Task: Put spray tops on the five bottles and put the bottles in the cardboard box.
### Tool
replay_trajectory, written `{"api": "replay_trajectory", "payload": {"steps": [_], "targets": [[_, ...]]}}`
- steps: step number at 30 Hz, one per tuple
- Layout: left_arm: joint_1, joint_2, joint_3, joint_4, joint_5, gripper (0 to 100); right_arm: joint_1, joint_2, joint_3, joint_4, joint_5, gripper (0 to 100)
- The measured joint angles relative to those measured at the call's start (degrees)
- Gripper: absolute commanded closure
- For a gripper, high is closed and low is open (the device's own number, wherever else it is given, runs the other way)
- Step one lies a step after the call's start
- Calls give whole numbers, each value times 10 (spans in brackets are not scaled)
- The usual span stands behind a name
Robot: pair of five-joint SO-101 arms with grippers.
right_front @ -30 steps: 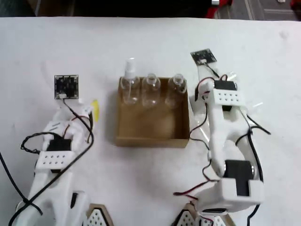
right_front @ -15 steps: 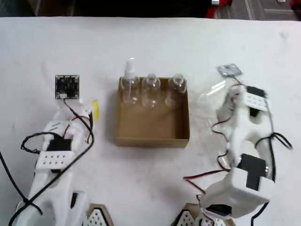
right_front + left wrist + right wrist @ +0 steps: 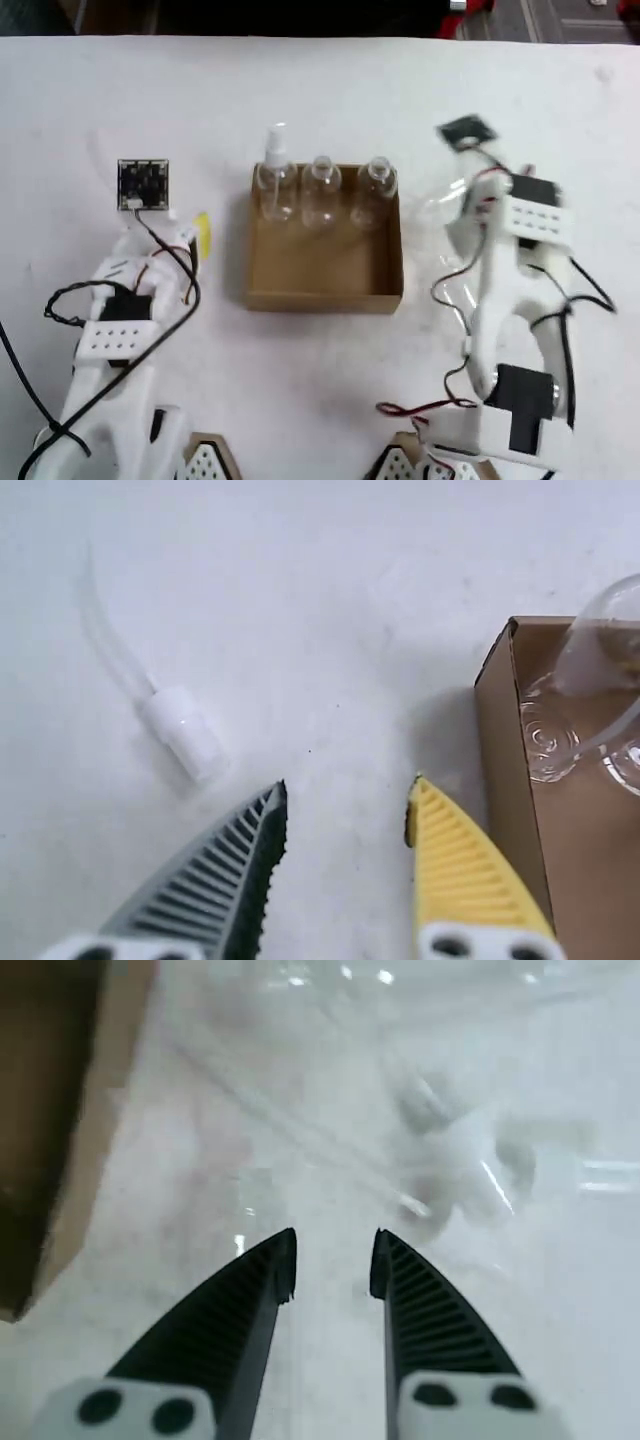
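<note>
In the cardboard box (image 3: 325,270), three bottles (image 3: 322,190) stand along the far wall, one capped. Your left gripper (image 3: 345,785) hangs released beside the box, near a loose spray top (image 3: 185,732). Your right gripper (image 3: 333,1250) is parted, empty, above clear items (image 3: 450,1150).

In the left wrist view, the cardboard box (image 3: 500,750) and a clear bottle (image 3: 600,640) in it are cut off by the edge. In the right wrist view, the pale things (image 3: 455,1155) on the tabletop (image 3: 580,1360) are too blurred to be identified.
</note>
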Motion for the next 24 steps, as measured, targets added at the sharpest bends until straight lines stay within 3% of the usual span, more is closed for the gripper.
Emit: {"api": "replay_trajectory", "payload": {"steps": [5, 13, 24], "targets": [[0, 0, 0, 0, 0, 816, -59, 66, -12, 4, 46, 889], [0, 0, 0, 0, 0, 816, -57, 98, -29, 9, 55, 831], [0, 0, 0, 0, 0, 816, -60, 104, -30, 43, 83, 828]]}}
